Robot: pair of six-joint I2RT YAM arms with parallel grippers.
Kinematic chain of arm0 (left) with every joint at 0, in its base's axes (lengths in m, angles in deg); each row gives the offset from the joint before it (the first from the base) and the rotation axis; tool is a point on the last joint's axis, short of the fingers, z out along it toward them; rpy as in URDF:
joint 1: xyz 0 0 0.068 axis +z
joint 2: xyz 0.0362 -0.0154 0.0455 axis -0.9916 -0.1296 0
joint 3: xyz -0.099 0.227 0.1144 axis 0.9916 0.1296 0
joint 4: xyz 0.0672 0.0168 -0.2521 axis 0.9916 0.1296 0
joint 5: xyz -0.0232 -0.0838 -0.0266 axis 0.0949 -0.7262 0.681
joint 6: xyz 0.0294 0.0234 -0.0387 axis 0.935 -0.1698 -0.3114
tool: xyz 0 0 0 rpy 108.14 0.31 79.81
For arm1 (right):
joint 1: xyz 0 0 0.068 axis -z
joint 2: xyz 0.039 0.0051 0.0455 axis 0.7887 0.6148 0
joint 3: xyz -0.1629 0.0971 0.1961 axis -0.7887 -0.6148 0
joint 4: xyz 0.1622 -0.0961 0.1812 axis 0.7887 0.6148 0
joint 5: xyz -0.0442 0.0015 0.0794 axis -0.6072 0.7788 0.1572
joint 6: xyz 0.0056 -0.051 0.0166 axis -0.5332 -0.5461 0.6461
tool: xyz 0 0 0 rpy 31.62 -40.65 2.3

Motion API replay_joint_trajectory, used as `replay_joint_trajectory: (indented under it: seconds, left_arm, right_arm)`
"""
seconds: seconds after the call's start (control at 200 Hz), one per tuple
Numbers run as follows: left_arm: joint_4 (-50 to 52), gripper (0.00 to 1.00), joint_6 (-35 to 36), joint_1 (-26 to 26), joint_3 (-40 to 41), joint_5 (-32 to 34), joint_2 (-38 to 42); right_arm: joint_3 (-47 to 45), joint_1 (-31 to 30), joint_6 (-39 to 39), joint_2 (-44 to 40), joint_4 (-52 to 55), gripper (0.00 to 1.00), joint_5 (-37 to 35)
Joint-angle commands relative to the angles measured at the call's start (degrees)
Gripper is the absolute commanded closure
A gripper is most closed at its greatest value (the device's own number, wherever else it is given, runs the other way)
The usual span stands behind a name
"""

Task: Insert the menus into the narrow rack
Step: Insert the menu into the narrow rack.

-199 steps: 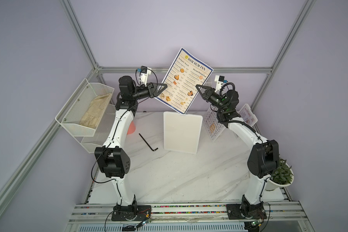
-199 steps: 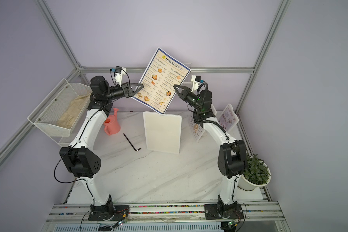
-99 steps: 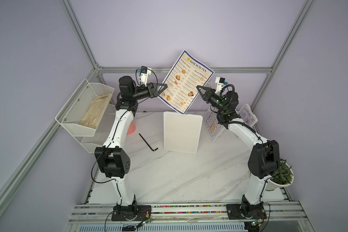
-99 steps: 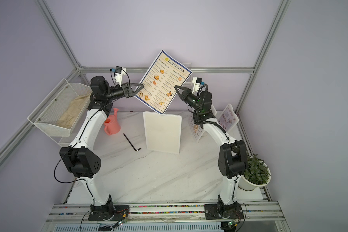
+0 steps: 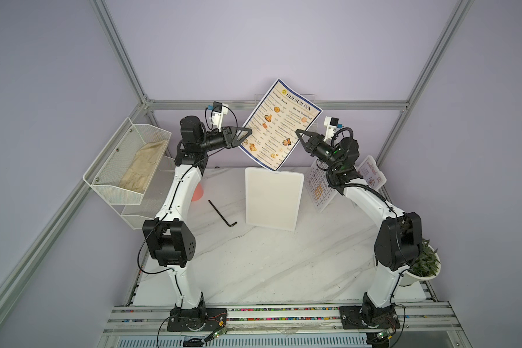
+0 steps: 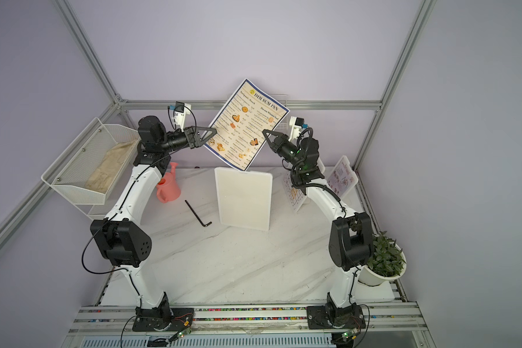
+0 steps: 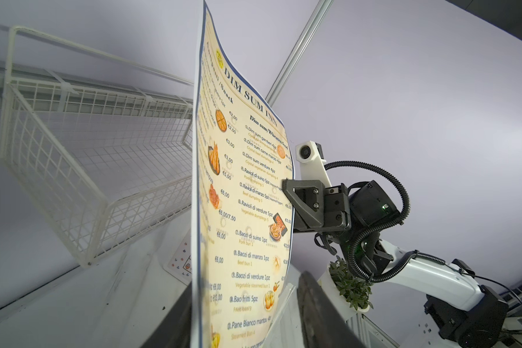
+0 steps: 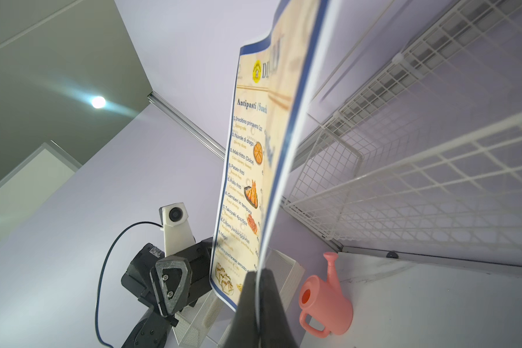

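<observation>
No menu is in the rack [image 7: 97,168] yet, as far as the pictures show; the wrist views show it empty. The DIM SUM INN menu [image 5: 279,126] is up in the air, tilted, near the rack at the back wall and well above the table [image 5: 253,265]. The right gripper [image 5: 297,132] is clenched on the menu's edge on its own side; in the right wrist view the sheet comes out from between the closed fingers. The left gripper [image 5: 249,131] is at the opposite edge with its jaws apart, and the sheet passes between them without being pinched. The table sheet [image 5: 320,192] and the card [image 5: 371,173] are at the table's right side, near the right arm, and nothing holds them. I judge the first of three insertions is in hand and two more remain.
</observation>
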Motion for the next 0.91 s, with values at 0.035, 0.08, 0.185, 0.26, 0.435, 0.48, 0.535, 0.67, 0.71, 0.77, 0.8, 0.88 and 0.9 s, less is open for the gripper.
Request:
replay_joint_trajectory:
  seconds: [0.035, 0.08, 0.185, 0.26, 0.435, 0.48, 0.535, 0.67, 0.71, 0.77, 0.8, 0.88, 0.9]
  left_arm:
    - [-2.7, 0.51, 0.0, -0.6, 2.6, -0.6, 2.0]
    - [-3.0, 0.51, 0.0, -0.5, 3.0, -0.5, 2.1]
    - [-3.1, 0.5, 0.1, -0.5, 3.3, -0.3, 2.2]
    - [-3.1, 0.51, 0.1, -0.5, 3.3, -0.2, 2.0]
    - [-3.2, 0.53, -0.1, -0.6, 2.6, 0.0, 1.7]
    - [-3.2, 0.54, -0.2, -0.5, 2.2, -0.1, 1.6]
    - [-3.2, 0.55, -0.4, -0.5, 1.7, -0.2, 1.5]
    - [-3.2, 0.55, -0.8, -0.5, 0.6, -0.2, 1.0]
    - [-3.2, 0.55, -1.0, -0.5, 0.3, -0.3, 0.8]
    - [-3.2, 0.55, -1.0, -0.5, -0.1, -0.3, 0.7]
    - [-3.2, 0.55, -1.1, -0.5, -0.2, -0.3, 0.7]
    - [-3.2, 0.55, -1.1, -0.5, -0.4, -0.3, 0.5]
    - [-3.2, 0.55, -1.2, -0.5, -0.5, -0.3, 0.4]
  right_arm:
    - [0.4, 0.1, 0.4, -1.6, -1.0, 1.0, -0.7]
    - [0.4, 0.0, 0.5, -1.6, -1.2, 1.0, -0.8]
    - [0.7, 0.1, 0.7, -1.7, -1.9, 1.0, -1.1]
    - [0.6, 0.1, 1.1, -1.7, -2.4, 1.0, -1.2]
    - [0.9, 0.0, 1.8, -1.7, -2.7, 1.0, -1.2]
    - [0.9, 0.1, 2.0, -1.7, -2.7, 1.0, -1.3]
    - [0.9, 0.1, 2.2, -1.7, -2.7, 1.0, -1.6]
    - [1.1, 0.0, 3.2, -1.5, -2.8, 1.0, -2.6]
    - [1.1, 0.0, 3.4, -1.4, -2.9, 1.0, -2.6]
    - [1.1, 0.1, 3.7, -1.3, -2.9, 1.0, -2.8]
    - [1.2, 0.1, 3.7, -1.2, -2.8, 1.0, -2.9]
    - [1.1, 0.0, 3.8, -1.3, -2.7, 1.0, -3.1]
    - [1.1, 0.0, 3.8, -1.3, -2.7, 1.0, -3.0]
